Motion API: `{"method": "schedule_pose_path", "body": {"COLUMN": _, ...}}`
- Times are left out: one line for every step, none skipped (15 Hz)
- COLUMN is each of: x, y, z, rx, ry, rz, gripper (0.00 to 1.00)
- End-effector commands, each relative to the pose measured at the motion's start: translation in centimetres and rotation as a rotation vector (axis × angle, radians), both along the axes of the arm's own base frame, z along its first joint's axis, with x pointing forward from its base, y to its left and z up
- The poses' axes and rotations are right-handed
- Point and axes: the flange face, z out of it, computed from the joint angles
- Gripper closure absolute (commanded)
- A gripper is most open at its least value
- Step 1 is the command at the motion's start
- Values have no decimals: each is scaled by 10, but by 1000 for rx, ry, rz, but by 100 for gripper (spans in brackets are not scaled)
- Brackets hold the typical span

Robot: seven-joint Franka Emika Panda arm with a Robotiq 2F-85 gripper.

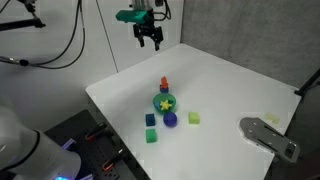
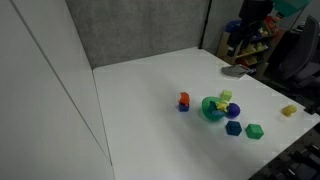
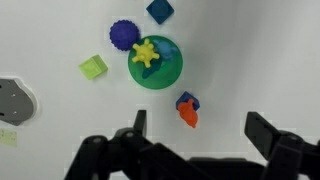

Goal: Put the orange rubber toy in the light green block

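Observation:
The orange rubber toy point(image 1: 164, 84) stands upright on a small blue base on the white table, next to a green round piece with a yellow star point(image 1: 164, 102). It also shows in an exterior view point(image 2: 184, 99) and in the wrist view point(image 3: 187, 112). The light green block point(image 1: 194, 118) lies apart from it, beyond the round piece and beside a purple ball point(image 1: 170, 119); it also shows in the wrist view point(image 3: 93, 67). My gripper point(image 1: 150, 38) hangs open and empty high above the table's far side. In the wrist view its fingers point(image 3: 200, 130) frame the toy from above.
A dark blue cube point(image 1: 151, 119) and a darker green cube point(image 1: 152, 135) lie near the front edge. A grey flat object point(image 1: 268, 135) lies at the table's edge past the light green block. A small yellow piece point(image 2: 289, 111) lies near the table's edge.

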Motion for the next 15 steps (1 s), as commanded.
{"method": "schedule_pose_path", "body": {"x": 29, "y": 12, "z": -21, "rx": 21, "ry": -17, "rz": -21, "gripper": 0}}
{"method": "schedule_pose_path", "body": {"x": 35, "y": 15, "z": -30, "rx": 27, "ry": -21, "rz": -21, "gripper": 0}}
{"method": "schedule_pose_path", "body": {"x": 41, "y": 18, "z": -39, "rx": 30, "ry": -30, "rz": -22, "gripper": 0}}
{"method": "schedule_pose_path", "body": {"x": 46, "y": 21, "z": -47, "rx": 36, "ry": -37, "rz": -19, "gripper": 0}}
{"method": "schedule_pose_path", "body": {"x": 53, "y": 23, "z": -57, "rx": 44, "ry": -46, "rz": -16, "gripper": 0}}
{"method": "schedule_pose_path", "body": {"x": 58, "y": 25, "z": -65, "rx": 50, "ry": -52, "rz": -14, "gripper": 0}}
{"method": "schedule_pose_path", "body": {"x": 65, "y": 27, "z": -75, "rx": 54, "ry": -60, "rz": -11, "gripper": 0}}
{"method": "schedule_pose_path", "body": {"x": 70, "y": 29, "z": -83, "rx": 55, "ry": -64, "rz": -5, "gripper": 0}}
{"method": "schedule_pose_path", "body": {"x": 75, "y": 31, "z": -94, "rx": 51, "ry": -65, "rz": 14, "gripper": 0}}
{"method": "schedule_pose_path", "body": {"x": 80, "y": 34, "z": -104, "rx": 50, "ry": -64, "rz": 37, "gripper": 0}}
{"method": "schedule_pose_path", "body": {"x": 84, "y": 36, "z": -113, "rx": 49, "ry": -65, "rz": 46, "gripper": 0}}
{"method": "schedule_pose_path", "body": {"x": 89, "y": 38, "z": -124, "rx": 54, "ry": -60, "rz": 67, "gripper": 0}}
{"method": "schedule_pose_path", "body": {"x": 93, "y": 39, "z": -134, "rx": 53, "ry": -55, "rz": 86, "gripper": 0}}
{"method": "schedule_pose_path", "body": {"x": 97, "y": 40, "z": -145, "rx": 46, "ry": -55, "rz": 109, "gripper": 0}}
{"method": "schedule_pose_path", "body": {"x": 101, "y": 41, "z": -155, "rx": 38, "ry": -49, "rz": 131, "gripper": 0}}
